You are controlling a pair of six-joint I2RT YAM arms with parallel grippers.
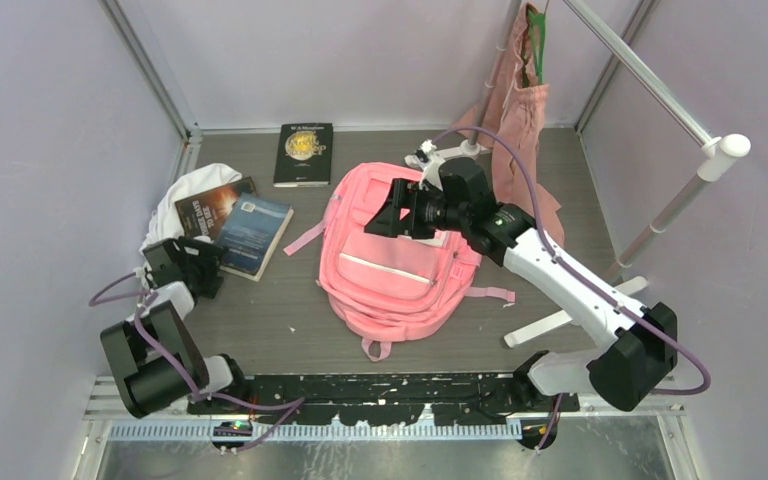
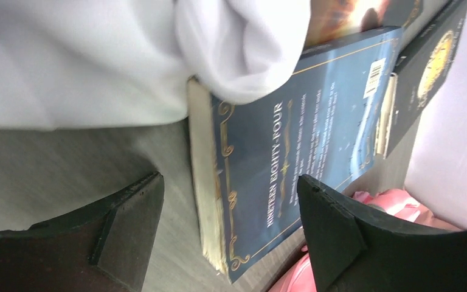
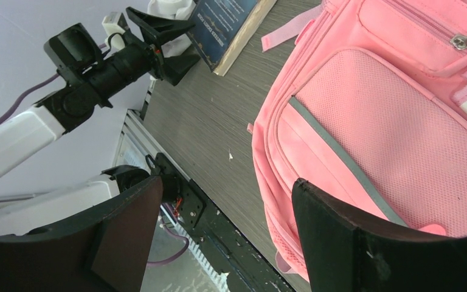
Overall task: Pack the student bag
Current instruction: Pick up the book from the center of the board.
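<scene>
Three books lie unpacked left of the pink backpack; our left gripper and right gripper gape empty.

A blue book is seen on the grey tabletop ahead of the left gripper's spread jaws, one corner covered by white cloth; a black book lies beyond.

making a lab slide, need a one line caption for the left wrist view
Open left hand lined up on the edge of a blue Nineteen Eighty-Four paperback, white cloth bunched beside it
</scene>
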